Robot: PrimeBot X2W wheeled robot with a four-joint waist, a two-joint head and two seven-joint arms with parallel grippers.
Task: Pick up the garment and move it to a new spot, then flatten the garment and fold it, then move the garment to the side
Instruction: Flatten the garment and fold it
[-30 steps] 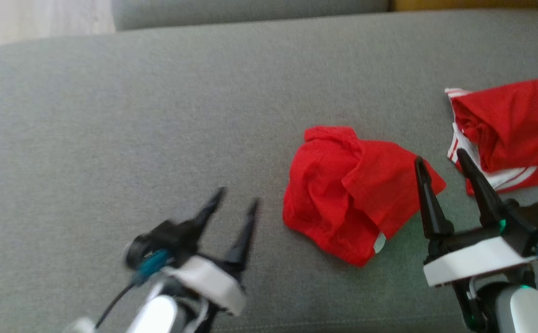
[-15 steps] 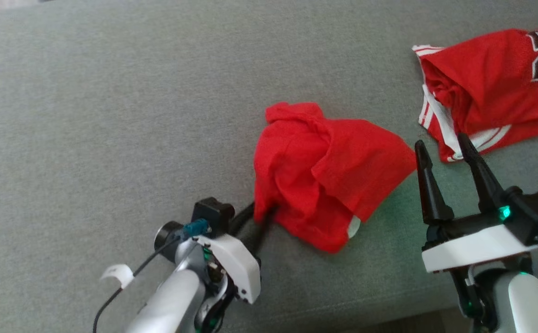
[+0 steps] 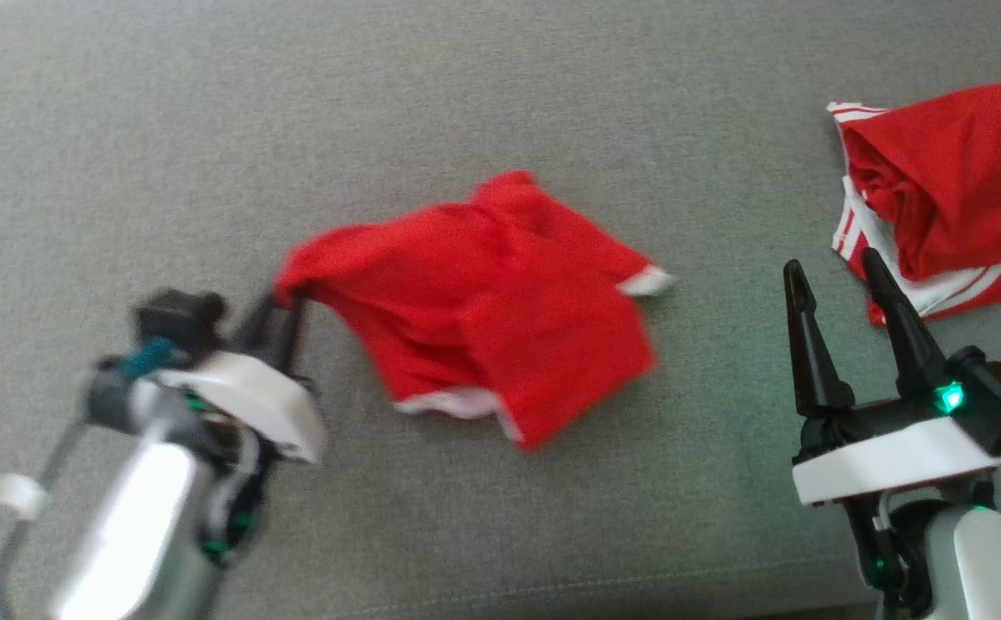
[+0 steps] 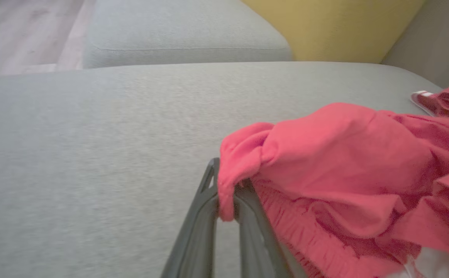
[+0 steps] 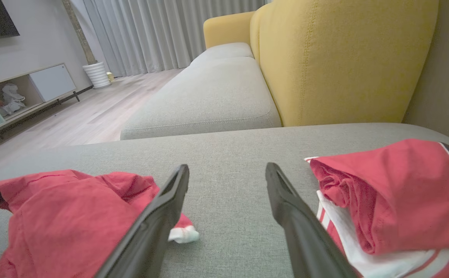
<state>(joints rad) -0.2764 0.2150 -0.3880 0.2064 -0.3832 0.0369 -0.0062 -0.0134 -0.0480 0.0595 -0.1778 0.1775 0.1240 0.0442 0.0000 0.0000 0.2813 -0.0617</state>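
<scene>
Because the red garment (image 3: pixel 509 319) looks light, limp and soft, the left gripper (image 3: pixel 283 303) pinching 1 bunched edge should hold, the right gripper (image 3: pixel 833 263) standing spread and empty.

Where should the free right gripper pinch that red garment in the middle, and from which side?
Probably the white-trimmed corner of the red garment, coming from the right. It sticks out toward the open right gripper, opposite the edge the left gripper pinches, so pulling there should spread the cloth.
</scene>
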